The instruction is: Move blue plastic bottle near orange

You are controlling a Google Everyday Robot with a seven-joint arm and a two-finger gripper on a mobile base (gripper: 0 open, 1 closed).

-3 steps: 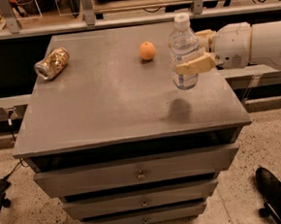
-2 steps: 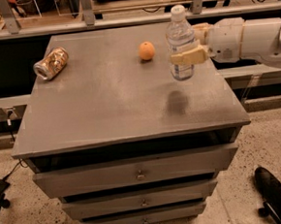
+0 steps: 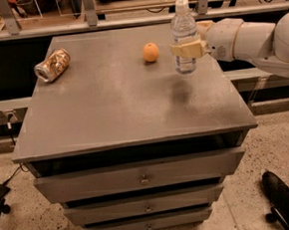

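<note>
Down at the front, a dark shoe (image 3: 287, 199) sits on the speckled floor (image 3: 251, 198) at the lower right; a black cable (image 3: 2, 194) lies at the lower left. Above them rises the grey drawer cabinet (image 3: 139, 177), three drawers stacked, each with a small knob at its middle. On to the cabinet top (image 3: 109, 110); the near half is bare grey metal, and there is a soft dark shadow (image 3: 180, 91) on the right side. Right above that shadow hangs the blue plastic bottle (image 3: 183, 26); it is upright, white cap on top, its base apparently clear of the surface, though the gap is hard to judge from this angle. The gripper (image 3: 184, 49) has it by the waist; the pale fingers (image 3: 189, 48) are clamped across the label, one on the near side in plain view, the other hidden behind the bottle. The white arm (image 3: 251, 37) reaches in from the right edge, level with the bottle's middle. Just left of the bottle sits the orange (image 3: 150, 52); near it, not touching, a clear strip of tabletop between them. Far across on the left lies the crushed gold can (image 3: 53, 64), on its side, well apart from both. Behind it all runs a metal rail (image 3: 102, 24) with upright posts.
</note>
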